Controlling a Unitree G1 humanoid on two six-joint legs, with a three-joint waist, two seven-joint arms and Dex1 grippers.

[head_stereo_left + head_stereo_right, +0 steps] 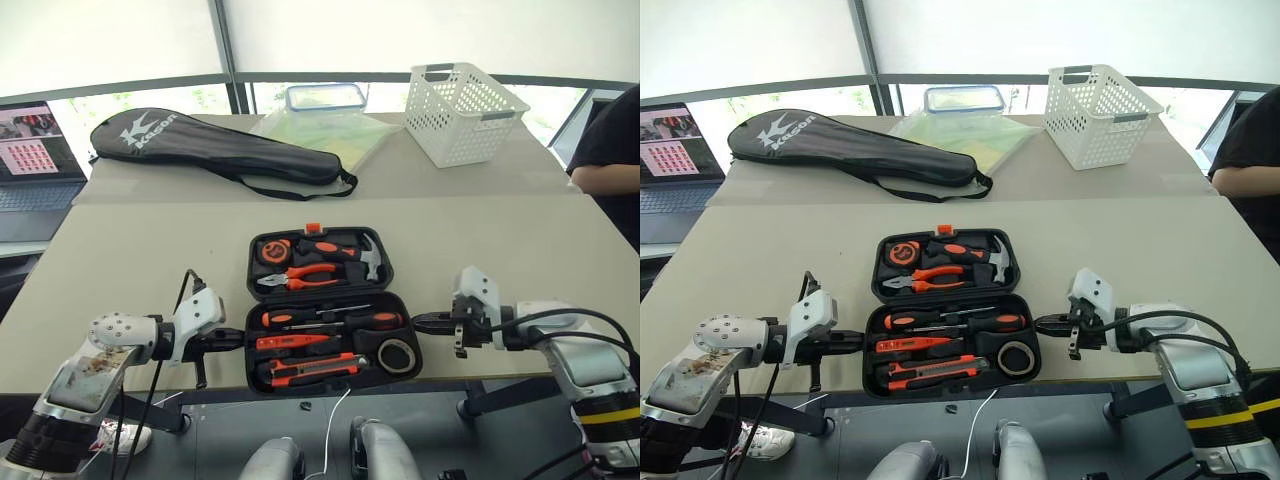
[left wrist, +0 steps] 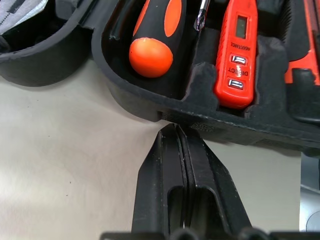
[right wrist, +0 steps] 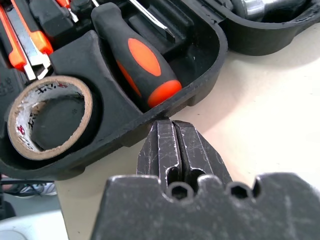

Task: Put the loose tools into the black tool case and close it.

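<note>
The black tool case (image 1: 252, 262) lies open near the table's front edge. Its near half holds two screwdrivers (image 1: 375, 320), a slim orange tester (image 1: 292, 341), the utility knife (image 1: 310, 370) and a tape roll (image 1: 398, 354). Pliers, a hammer and a tape measure sit in the far half. My left gripper (image 1: 241, 339) is shut and empty, its tip against the case's left wall (image 2: 150, 107). At the case's right wall (image 3: 200, 70) my right gripper (image 1: 418, 321) is also shut and empty, with the tape roll (image 3: 50, 117) and a screwdriver handle (image 3: 142, 62) just inside.
A long black racket bag (image 1: 215, 148), a greenish plastic sheet (image 1: 325, 135), a clear lidded box (image 1: 323, 97) and a white basket (image 1: 463, 110) lie on the far table. A laptop (image 1: 35, 150) stands at the far left. A person's arm (image 1: 610, 150) shows at the right.
</note>
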